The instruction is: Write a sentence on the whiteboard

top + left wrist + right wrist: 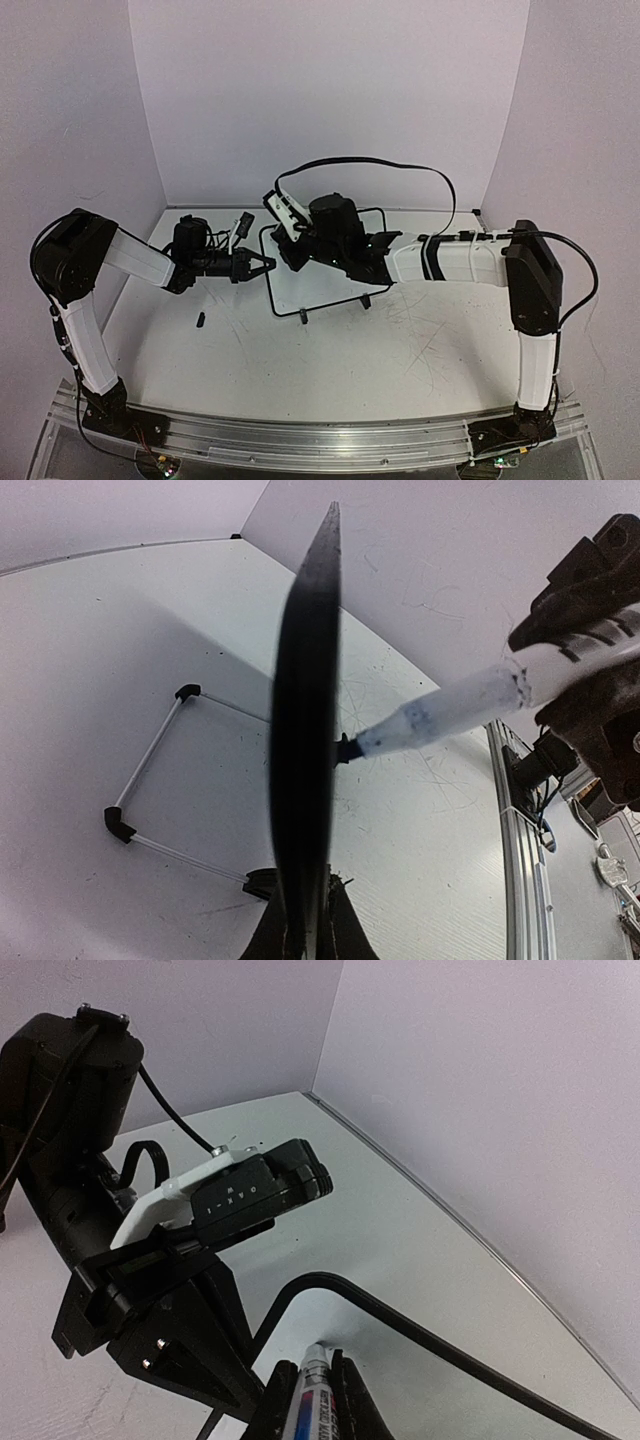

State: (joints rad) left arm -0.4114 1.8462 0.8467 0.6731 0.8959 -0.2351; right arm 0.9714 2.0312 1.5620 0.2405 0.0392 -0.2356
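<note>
The whiteboard (322, 291) stands mid-table with its black frame and two small feet. My left gripper (262, 266) is shut on its left edge. In the left wrist view the board is an edge-on dark band (304, 740) rising from between my fingers (308, 905). My right gripper (291, 247) is shut on a white marker (316, 1392). The marker's tip touches the board face (410, 1375) near its rounded top corner; it also shows in the left wrist view (445, 712). No blue sentence shows on the visible board; my right arm hides much of it from above.
A small black cap (200, 320) lies on the table left of the board. A thin white-rod frame with black corners (150, 780) lies on the table beyond the board edge. A black cable (400, 168) loops over the back. Walls enclose three sides.
</note>
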